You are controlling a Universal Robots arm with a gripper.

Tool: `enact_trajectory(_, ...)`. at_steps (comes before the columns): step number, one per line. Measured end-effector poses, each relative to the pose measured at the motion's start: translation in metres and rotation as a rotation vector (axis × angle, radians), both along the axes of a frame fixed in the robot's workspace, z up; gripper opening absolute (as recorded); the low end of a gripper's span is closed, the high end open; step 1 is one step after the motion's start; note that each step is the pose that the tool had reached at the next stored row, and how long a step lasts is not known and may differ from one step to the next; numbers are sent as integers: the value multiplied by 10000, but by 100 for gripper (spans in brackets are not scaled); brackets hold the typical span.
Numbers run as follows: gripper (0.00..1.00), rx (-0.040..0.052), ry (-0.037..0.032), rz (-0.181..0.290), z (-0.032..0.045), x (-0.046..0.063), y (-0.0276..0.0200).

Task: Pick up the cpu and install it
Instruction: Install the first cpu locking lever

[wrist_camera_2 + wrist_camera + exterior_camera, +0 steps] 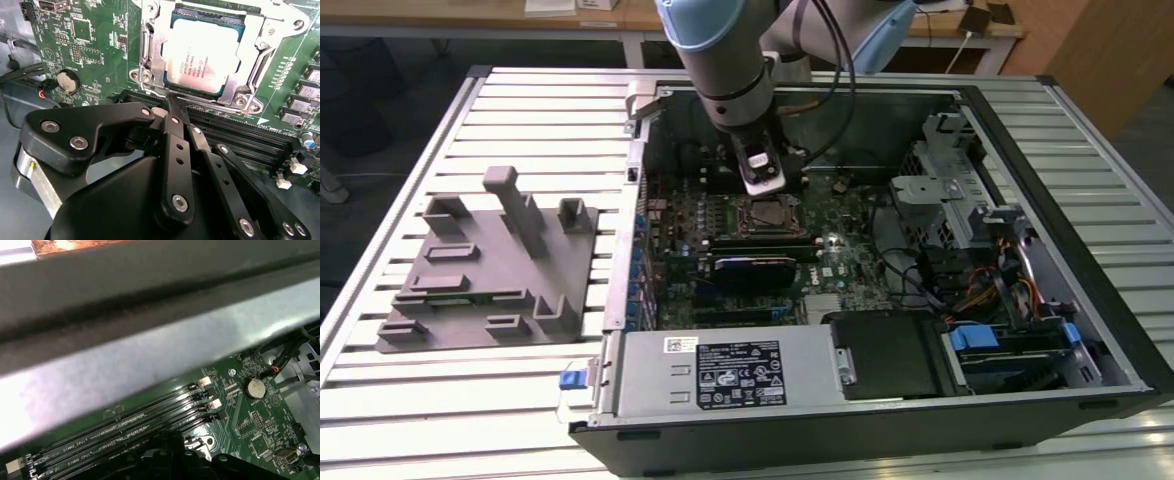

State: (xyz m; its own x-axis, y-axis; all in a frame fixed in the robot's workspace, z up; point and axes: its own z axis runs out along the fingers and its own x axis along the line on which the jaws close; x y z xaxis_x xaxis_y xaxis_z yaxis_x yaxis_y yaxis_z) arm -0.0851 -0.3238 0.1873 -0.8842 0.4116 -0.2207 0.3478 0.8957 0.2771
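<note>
1. 1 cpu (pixel 200 55) lies flat in the socket (pixel 150 60) on the board (pixel 90 45), pale metal top up, inside the open case (pixel 1067 200) on the slatted desk (pixel 534 110).
2. In the second wrist view the end effector (pixel 172 112) sits just beside the socket's near edge, its fingers (pixel 176 150) drawn together with nothing between them: clenched and empty, tips at the frame rather than on the chip.
3. Judging by this, the chip is already placed and the work now concerns seating or the socket frame. To do it well, I would keep the tips low and square to the frame, press only on metal, and avoid the memory slots (pixel 235 135) that run right beside the fingers.
4. No tilt shows; all 4 edges of the chip run parallel to the socket's sides.
5. Its top is nearly square, so the long axis is slight. In the second wrist view it seems to run across the frame, parallel to the slots; I would not press that further.
6. In the exterior view the arm (pixel 727 70) reaches down into the case, over the socket area.
7. A grey fixture (pixel 494 270) lies on the desk at the exterior view's left, close beside the case.
</note>
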Motion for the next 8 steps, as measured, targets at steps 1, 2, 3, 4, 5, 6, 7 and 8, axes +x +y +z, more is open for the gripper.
enact_trajectory(1, 11, 12, 0, 0, -1, 0, -7)
enact_trajectory(2, 11, 30, 1, -1, -2, 1, -15)
enact_trajectory(3, 11, 60, 1, -1, -3, 1, -23)
enact_trajectory(4, 11, 95, 0, -1, -4, 1, -32)
enact_trajectory(5, 11, 140, 1, -1, -5, 2, -41)
enact_trajectory(6, 11, 193, 2, -2, -5, 2, -50)
enact_trajectory(7, 11, 248, 2, -2, -5, 3, -57)
enact_trajectory(8, 11, 295, 2, -1, -5, 3, -64)
